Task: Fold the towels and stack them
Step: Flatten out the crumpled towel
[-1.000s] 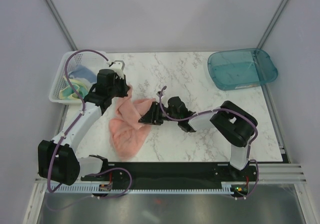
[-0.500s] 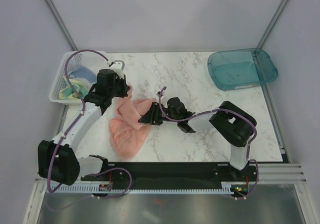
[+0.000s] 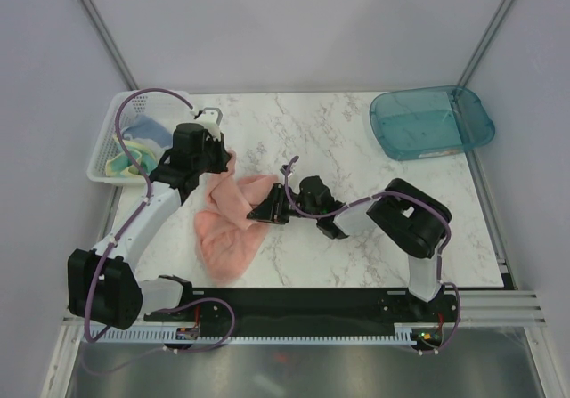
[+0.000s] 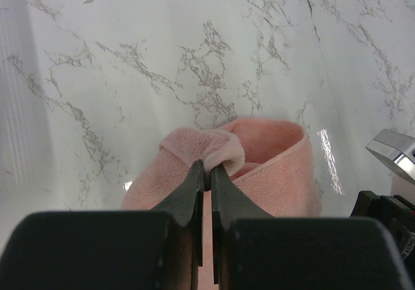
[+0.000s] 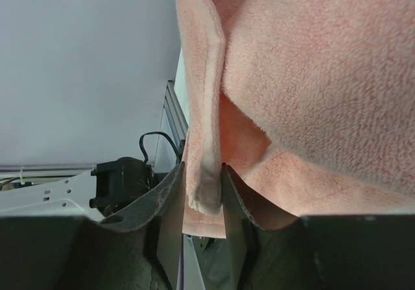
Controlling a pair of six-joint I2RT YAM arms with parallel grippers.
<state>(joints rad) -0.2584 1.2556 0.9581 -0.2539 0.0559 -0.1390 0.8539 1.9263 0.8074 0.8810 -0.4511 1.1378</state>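
Observation:
The salmon-pink towel [image 3: 223,229] lies crumpled on the marble table left of centre, and two of its parts are lifted. My left gripper [image 3: 230,159] is shut on a folded corner of it; in the left wrist view the fingertips [image 4: 207,170] pinch the pink towel [image 4: 272,167]. My right gripper [image 3: 264,209] reaches in from the right. In the right wrist view its fingers [image 5: 203,173] are closing around the hemmed edge of the towel [image 5: 311,76]. The pale-yellow towel [image 3: 120,160] and the grey-blue towel [image 3: 147,134] sit in the basket.
A white slatted basket [image 3: 100,153] stands at the table's far left corner, just left of my left arm. A teal plastic tray [image 3: 432,122] lies at the far right. Grey walls enclose the table on three sides.
The right gripper's jaws have narrowed around the towel's hem, and its arm has edged slightly left. The left gripper and its held corner have not moved.

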